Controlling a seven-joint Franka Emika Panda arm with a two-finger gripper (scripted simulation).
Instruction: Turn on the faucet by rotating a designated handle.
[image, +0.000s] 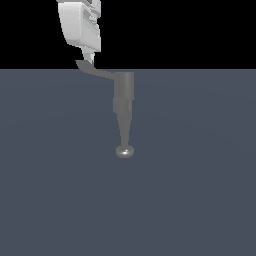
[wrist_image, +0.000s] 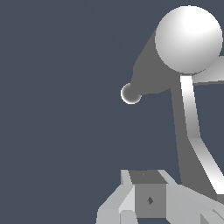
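The grey faucet (image: 124, 92) stands in the middle of the exterior view. Its cylindrical body tapers to a spout that ends in a small rounded knob (image: 125, 151). The handle (image: 97, 72), a thin bent grey lever, sticks out from the body toward the exterior view's left. My white gripper (image: 89, 56) hangs over the handle's flared tip, fingertips right at it, with no gap showing between them. In the wrist view the handle (wrist_image: 192, 118) is a bright strip running from the faucet (wrist_image: 189, 39) to beside my gripper (wrist_image: 150, 192). The knob (wrist_image: 130, 93) shows there too.
A flat dark grey-blue floor (image: 200, 200) lies all around the faucet. Nothing else stands on it.
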